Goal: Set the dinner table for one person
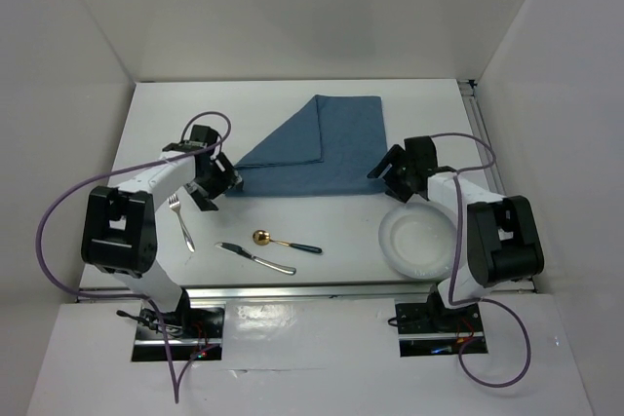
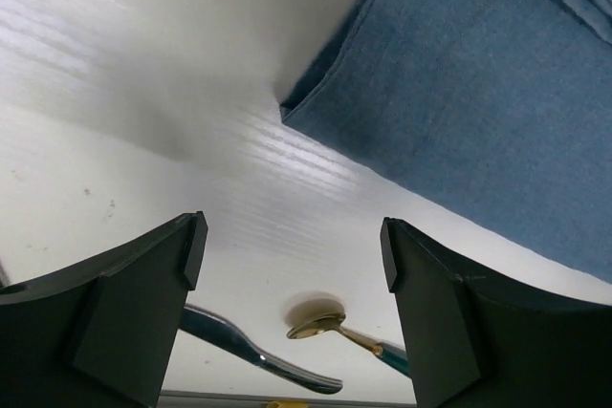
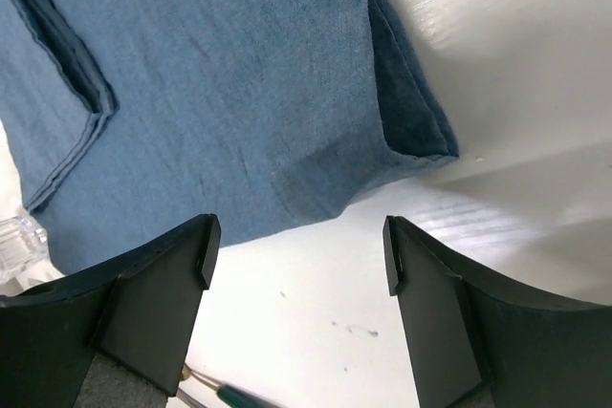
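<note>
You'll see the surface is matt white, with a fine streaked grain up close, and it is edged by a silver metal rail. The placemat is woven blue cloth with a soft, matt finish and stitched hems. The left fingers and right fingers look like matt black plastic. Knife and fork are shiny metal, the spoon has a glossy gold bowl, and the plate is smooth white.

Lab booth: white panels wall the table.

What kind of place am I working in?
Probably a lab test booth: plain white panels wall in the table, with two robot arms mounted by its metal rail.
</note>
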Controlling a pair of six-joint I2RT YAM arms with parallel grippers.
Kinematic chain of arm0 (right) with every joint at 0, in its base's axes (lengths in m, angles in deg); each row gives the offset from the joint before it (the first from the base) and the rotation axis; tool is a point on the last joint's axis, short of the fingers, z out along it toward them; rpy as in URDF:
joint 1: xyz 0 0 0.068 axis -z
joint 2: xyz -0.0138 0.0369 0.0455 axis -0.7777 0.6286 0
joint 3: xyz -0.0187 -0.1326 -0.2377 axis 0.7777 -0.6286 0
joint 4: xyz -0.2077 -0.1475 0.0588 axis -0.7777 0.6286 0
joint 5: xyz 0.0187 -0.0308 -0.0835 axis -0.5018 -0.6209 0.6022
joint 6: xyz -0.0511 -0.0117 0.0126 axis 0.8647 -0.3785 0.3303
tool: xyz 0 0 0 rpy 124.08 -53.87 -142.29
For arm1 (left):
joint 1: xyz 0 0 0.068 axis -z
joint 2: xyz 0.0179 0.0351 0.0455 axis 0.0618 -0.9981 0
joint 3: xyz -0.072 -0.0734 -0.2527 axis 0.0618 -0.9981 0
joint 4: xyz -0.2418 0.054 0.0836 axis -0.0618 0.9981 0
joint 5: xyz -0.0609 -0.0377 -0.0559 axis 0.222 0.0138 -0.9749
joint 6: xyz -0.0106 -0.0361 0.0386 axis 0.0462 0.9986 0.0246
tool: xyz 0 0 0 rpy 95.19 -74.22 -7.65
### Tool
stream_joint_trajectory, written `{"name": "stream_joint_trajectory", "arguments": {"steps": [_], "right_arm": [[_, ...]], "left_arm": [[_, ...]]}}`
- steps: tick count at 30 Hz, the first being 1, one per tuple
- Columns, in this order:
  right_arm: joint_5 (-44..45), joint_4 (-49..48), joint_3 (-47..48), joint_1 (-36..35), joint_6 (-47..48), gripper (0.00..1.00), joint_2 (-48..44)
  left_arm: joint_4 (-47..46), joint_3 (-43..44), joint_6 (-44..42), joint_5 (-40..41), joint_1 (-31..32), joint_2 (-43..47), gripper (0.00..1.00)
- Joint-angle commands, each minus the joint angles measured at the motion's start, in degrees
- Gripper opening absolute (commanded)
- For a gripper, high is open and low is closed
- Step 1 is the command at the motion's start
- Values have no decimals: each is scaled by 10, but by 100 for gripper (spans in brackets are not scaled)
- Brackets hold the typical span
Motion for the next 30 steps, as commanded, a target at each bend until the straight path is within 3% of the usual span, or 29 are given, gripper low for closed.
{"name": "stream_joint_trajectory", "arguments": {"steps": [1,7,11,14,15,18,24,30], "right_arm": [[-4,17,-14,11,10,81,-33],[-14,17,-14,16,10,78,-26],[-14,5,-14,16,10,75,-2],[-20,-1,-14,16,10,72,21],[-25,-7,-6,16,10,70,33],[-39,-7,12,10,15,70,64],[-66,12,78,-7,56,74,122],[-61,12,65,-13,44,76,116]], "left_arm": [[-34,4,25,-23,2,-18,92],[-71,30,25,-8,-4,-82,90],[-77,57,30,-2,-4,-119,82],[-77,70,30,-2,-4,-139,64],[-77,70,30,-2,-4,-139,42],[-64,92,25,-2,-9,-145,0],[-20,133,25,48,-55,-92,0],[-25,126,19,43,-72,-65,0]]}}
